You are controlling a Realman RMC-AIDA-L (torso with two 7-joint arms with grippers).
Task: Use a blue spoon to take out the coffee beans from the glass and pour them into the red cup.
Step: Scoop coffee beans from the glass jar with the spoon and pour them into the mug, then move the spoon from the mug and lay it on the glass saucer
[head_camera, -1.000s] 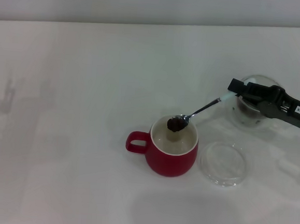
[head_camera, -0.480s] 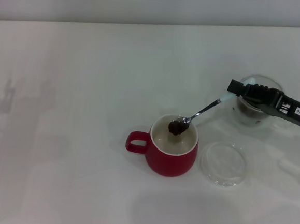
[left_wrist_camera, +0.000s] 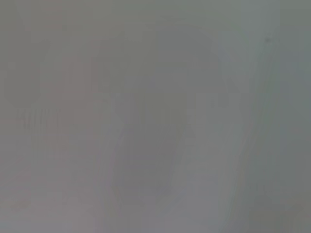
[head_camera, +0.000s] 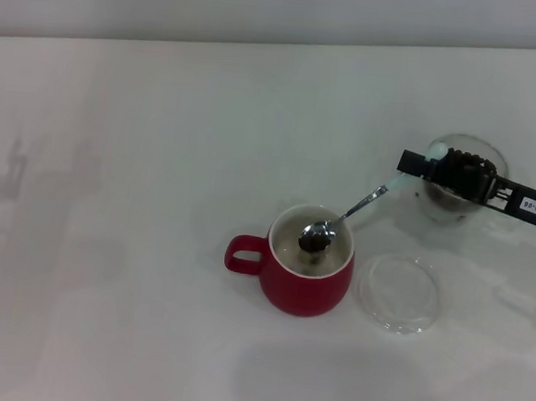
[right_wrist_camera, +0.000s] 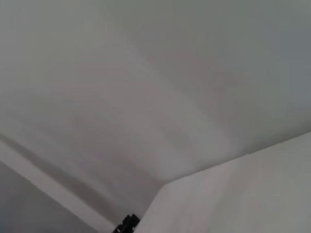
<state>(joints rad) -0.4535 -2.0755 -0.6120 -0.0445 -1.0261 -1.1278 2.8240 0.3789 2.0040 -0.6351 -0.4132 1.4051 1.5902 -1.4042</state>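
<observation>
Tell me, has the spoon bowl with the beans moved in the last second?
Yes. The blue spoon has dipped and tipped toward the robot, its bowl now lower over the red cup, which has stayed put. The right gripper holds its handle.

A flat clear round dish point(head_camera: 399, 293) lay on the white table point(head_camera: 160, 155), well toward the table's near right part and apart from its edges. Nothing rested in the dish. Behind the table's far edge rose a plain pale wall point(head_camera: 264, 10). The left wrist view showed only a blank grey surface, too blurred to identify.
</observation>
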